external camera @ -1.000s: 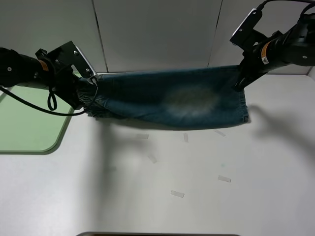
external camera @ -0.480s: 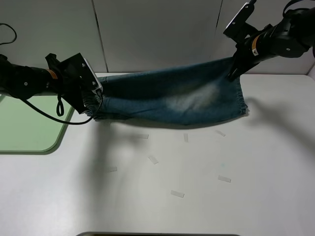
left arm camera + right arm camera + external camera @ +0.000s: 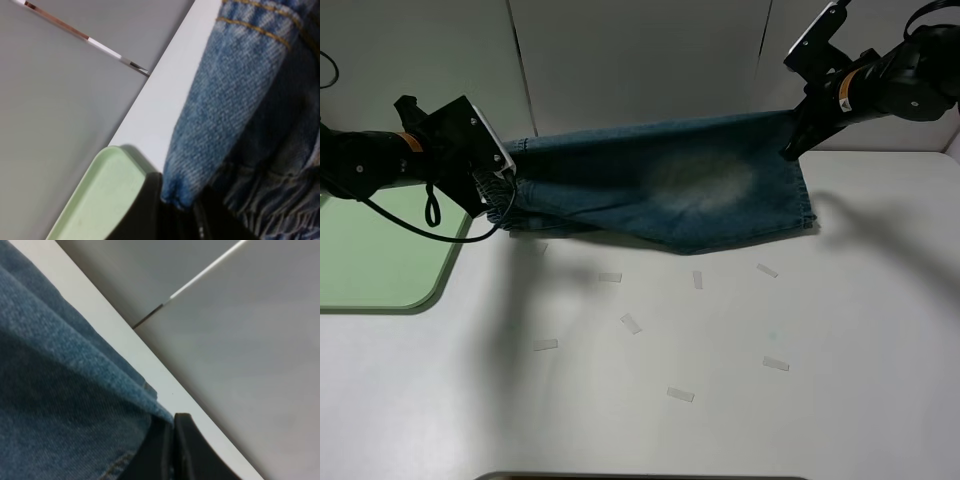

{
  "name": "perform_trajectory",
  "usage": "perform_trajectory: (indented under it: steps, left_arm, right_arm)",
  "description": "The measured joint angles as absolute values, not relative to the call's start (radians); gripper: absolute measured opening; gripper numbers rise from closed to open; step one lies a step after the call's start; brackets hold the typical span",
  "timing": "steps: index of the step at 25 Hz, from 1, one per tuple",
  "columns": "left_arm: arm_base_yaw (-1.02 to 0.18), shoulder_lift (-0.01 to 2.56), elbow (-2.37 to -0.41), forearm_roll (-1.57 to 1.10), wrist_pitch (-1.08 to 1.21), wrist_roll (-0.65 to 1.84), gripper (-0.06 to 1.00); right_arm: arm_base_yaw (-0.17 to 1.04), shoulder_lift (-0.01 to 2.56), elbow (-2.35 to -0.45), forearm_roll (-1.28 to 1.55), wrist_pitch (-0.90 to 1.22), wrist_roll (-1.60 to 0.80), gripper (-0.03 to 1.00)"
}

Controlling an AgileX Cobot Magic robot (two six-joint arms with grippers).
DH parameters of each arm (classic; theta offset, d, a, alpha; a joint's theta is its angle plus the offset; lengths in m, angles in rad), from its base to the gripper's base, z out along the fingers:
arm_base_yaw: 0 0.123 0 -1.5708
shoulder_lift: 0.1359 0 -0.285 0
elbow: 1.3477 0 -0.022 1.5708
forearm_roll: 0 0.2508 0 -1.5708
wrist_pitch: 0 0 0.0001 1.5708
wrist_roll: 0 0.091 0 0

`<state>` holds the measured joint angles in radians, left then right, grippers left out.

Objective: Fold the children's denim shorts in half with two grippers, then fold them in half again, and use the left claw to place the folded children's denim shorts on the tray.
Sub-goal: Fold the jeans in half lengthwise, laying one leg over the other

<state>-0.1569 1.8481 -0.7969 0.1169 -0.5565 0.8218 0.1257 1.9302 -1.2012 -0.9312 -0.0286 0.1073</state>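
The children's denim shorts (image 3: 670, 185) hang stretched between my two grippers above the far part of the white table, a pale bleached patch at their middle. My left gripper (image 3: 498, 178) is shut on their left end; in the left wrist view the denim shorts (image 3: 235, 100) run into the black fingers (image 3: 150, 210). At the upper right, my right gripper (image 3: 792, 140) is shut on the other end, and the right wrist view shows the denim (image 3: 65, 405) pinched in its fingertips (image 3: 187, 440). The pale-green tray (image 3: 380, 255) lies at the left edge, below the left arm.
Several small white tape strips (image 3: 680, 394) are scattered on the white table (image 3: 720, 400) in front of the shorts. Grey wall panels (image 3: 640, 60) stand right behind the table. A black cable (image 3: 410, 225) loops under the left arm over the tray.
Both grippers have carried the shorts toward the back wall. The left gripper first shifted right, then back left. The cloth's lower edge has lifted.
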Motion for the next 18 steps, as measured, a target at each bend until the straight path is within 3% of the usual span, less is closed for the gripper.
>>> perform_trajectory:
  steps: [7,10,13,16,18]
  left_arm:
    - [-0.152,1.897,-0.797,0.117,-0.592,0.822,0.11]
    - [-0.148,1.908,-0.797,0.107,-0.629,0.822,0.24]
    - [-0.139,1.911,-0.797,0.093,-0.674,0.813,0.49]
    - [-0.139,1.911,-0.797,0.091,-0.731,0.788,0.67]
    - [-0.139,1.911,-0.797,0.091,-0.751,0.774,0.72]
  right_arm:
    - [0.113,1.96,-1.201,-0.934,-0.075,0.107,-0.03]
    - [0.079,1.96,-1.201,-0.934,-0.123,0.107,-0.03]
    - [0.038,1.959,-1.201,-0.93,-0.168,0.107,-0.02]
    - [0.017,1.959,-1.201,-0.913,-0.232,0.106,0.13]
    - [0.008,1.959,-1.201,-0.874,-0.275,0.106,0.37]
